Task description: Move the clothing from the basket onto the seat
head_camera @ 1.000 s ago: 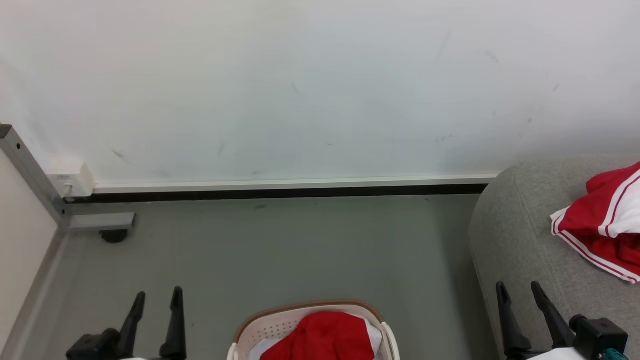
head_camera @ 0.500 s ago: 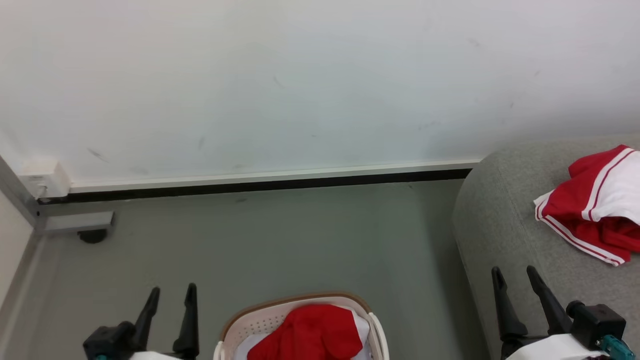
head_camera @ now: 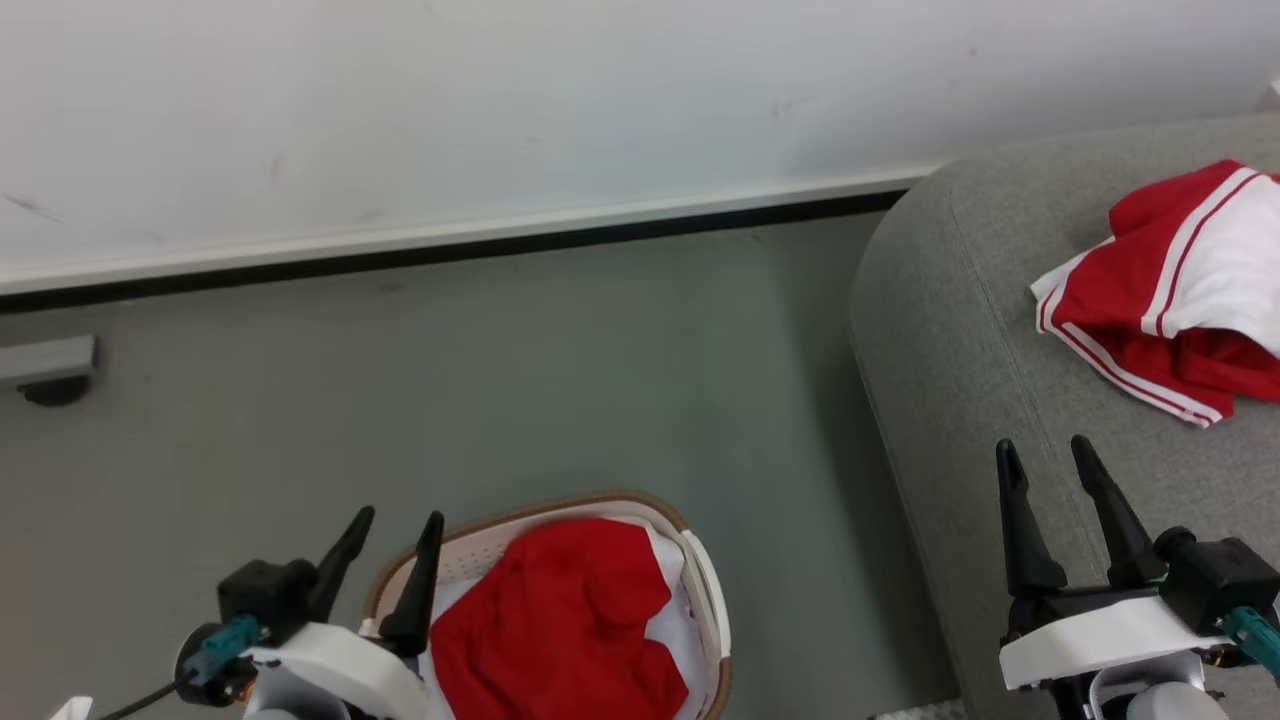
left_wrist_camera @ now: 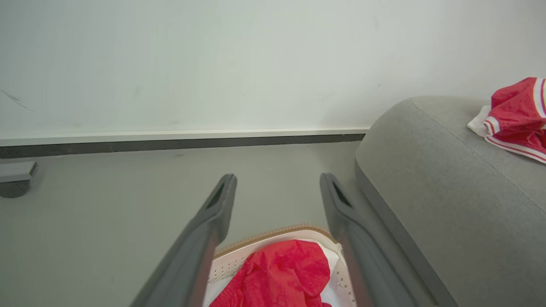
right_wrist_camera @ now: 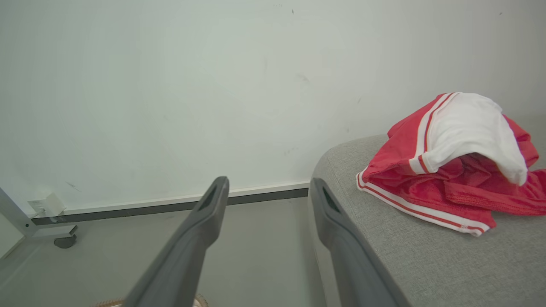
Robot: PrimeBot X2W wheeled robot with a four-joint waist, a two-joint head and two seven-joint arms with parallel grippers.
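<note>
A red garment with white panels (head_camera: pixel 560 620) fills the cream basket (head_camera: pixel 706 590) on the floor at the bottom centre; the garment (left_wrist_camera: pixel 281 273) and the basket's brown rim (left_wrist_camera: pixel 273 232) show in the left wrist view too. Another red and white garment (head_camera: pixel 1170 290) lies on the grey sofa (head_camera: pixel 950 300) at the right, also clear as a crumpled garment (right_wrist_camera: pixel 452 162) on the sofa (right_wrist_camera: pixel 426 264). My left gripper (head_camera: pixel 395 520) is open, empty, just left of the basket. My right gripper (head_camera: pixel 1045 450) hangs open and empty over the sofa's arm.
A white wall with a dark skirting strip (head_camera: pixel 450 250) runs across the back. A grey metal frame foot with a caster (head_camera: pixel 45 370) stands on the floor at the far left. Bare grey floor (head_camera: pixel 500 390) lies between the basket, wall and sofa.
The head camera has tilted down and swung, so the whole scene has shifted up and more of the basket shows. Both grippers stay open and empty; the left now sits closer to the basket.
</note>
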